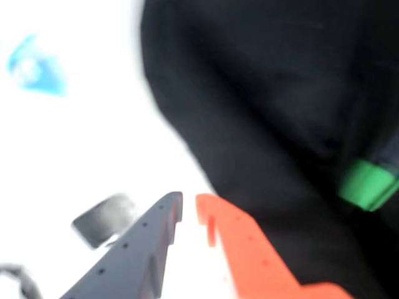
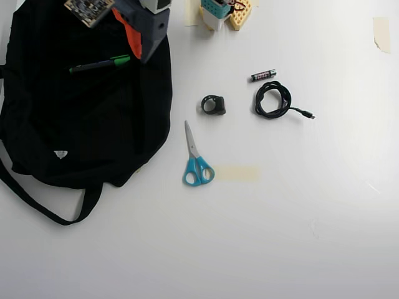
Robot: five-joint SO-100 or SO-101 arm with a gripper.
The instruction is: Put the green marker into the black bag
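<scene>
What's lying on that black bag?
The green marker lies on the bag near its top edge. The tool hangs empty by that edge. Whatever is inside the bag is hidden.

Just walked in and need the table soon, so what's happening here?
A small robot arm is working over the black bag at the table's left in the overhead view. The green marker lies on the bag's fabric, apart from the gripper, which holds nothing; its jaws show only a narrow gap in the wrist view. Whether the marker is inside the bag or just on top, I cannot tell. The scissors, a battery, a coiled cable and a small black clip-like part sit untouched on the table.
</scene>
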